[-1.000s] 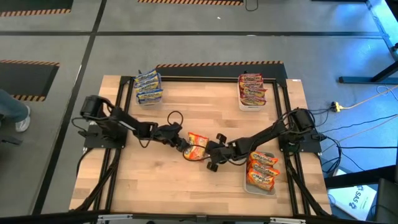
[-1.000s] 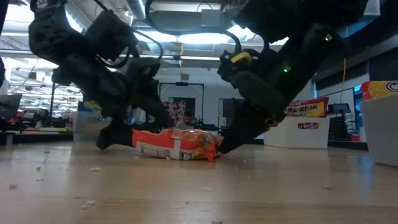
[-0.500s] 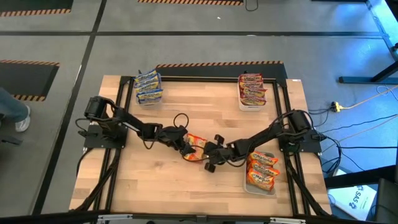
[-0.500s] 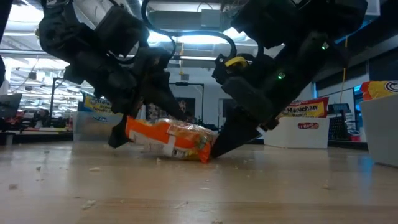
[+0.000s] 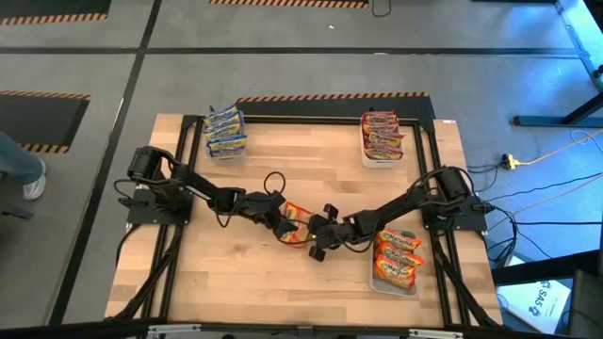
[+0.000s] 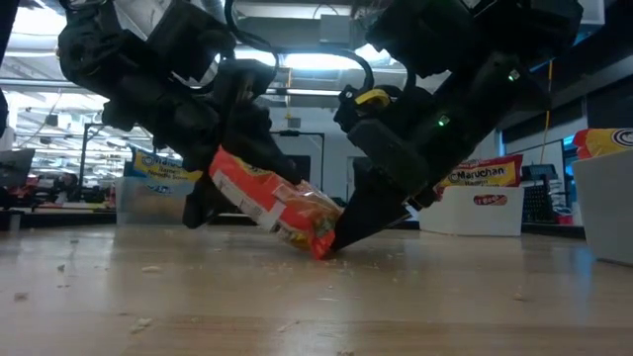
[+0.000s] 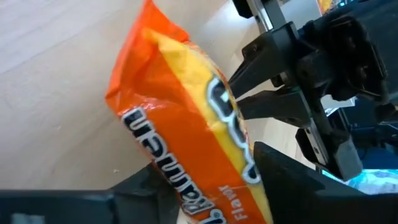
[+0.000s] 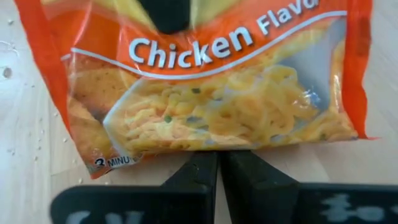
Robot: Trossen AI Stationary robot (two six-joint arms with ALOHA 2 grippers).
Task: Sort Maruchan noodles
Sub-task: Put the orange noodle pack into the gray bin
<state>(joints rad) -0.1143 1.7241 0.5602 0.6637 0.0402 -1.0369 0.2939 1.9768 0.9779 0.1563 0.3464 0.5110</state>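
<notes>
An orange Maruchan noodle packet (image 5: 298,220) stands slanted at the middle of the table. Its right end (image 6: 318,244) rests on the wood and its left end is raised. My left gripper (image 5: 285,224) is closing on the raised end. My right gripper (image 5: 315,235) is shut, and its fingertips meet the packet's low end. In the right wrist view the packet (image 8: 211,93) shows its "Chicken Flavor" face just beyond my right gripper (image 8: 219,163). My left gripper has the packet's raised left end (image 7: 186,155) between its two half-open fingers, one finger (image 7: 286,180) on the printed face and the other behind. The fingers come slanting down from the table's left. The packet tilts, its far end on the table. My right gripper touches the packet's low right edge (image 8: 217,148) with its shut fingertips (image 6: 346,229). The fingers come slanting down from the table's right. That edge sits on the table against them.
A tub of blue-and-yellow packets (image 5: 226,132) stands at the far left, a tub of red packets (image 5: 382,137) at the far right, and a tub of orange packets (image 5: 396,259) at the near right. Crumbs dot the wood (image 6: 148,316).
My left gripper has moved toward the table's right onto the packet and risen a little. The packet, flat on the table before, is now tipped up: its left end has lifted while its right end has stayed down against my right gripper's fingertips.
</notes>
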